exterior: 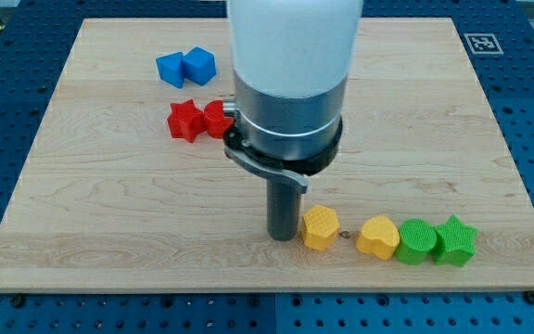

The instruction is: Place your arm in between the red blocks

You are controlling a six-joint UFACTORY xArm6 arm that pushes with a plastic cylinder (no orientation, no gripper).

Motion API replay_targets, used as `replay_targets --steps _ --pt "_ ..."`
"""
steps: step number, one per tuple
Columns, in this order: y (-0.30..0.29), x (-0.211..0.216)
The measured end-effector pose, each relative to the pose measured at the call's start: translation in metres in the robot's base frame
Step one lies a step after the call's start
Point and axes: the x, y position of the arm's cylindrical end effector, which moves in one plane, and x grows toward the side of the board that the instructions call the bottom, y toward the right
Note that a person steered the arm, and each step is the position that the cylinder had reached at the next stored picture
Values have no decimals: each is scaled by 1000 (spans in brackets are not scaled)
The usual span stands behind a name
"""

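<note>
Two red blocks lie side by side at the board's upper left middle: a red star (184, 121) and a second red block (217, 118), partly hidden behind the arm's body, touching or nearly touching. My tip (283, 237) rests on the board well below and to the right of them. It stands just left of a yellow hexagonal block (321, 227), almost touching it.
A blue block pair (184, 68) sits above the red ones, a triangle and a cube. Right of the yellow hexagon lie a yellow heart (378, 237), a green round block (416, 241) and a green star (454, 240). The wooden board (91, 204) ends near the bottom.
</note>
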Motion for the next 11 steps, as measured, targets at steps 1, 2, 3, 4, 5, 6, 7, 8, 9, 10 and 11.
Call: replay_targets --steps 1,2,3,4,5,6,7,8,9,10,11 --pt "15 0" --pt "15 0" --pt "11 -6" --pt "21 -66" --pt "33 -127" --pt "-16 -165" --pt "-82 -185" --pt "-110 -183" --pt "-113 -148" --pt "-102 -97" --pt "-88 -59"
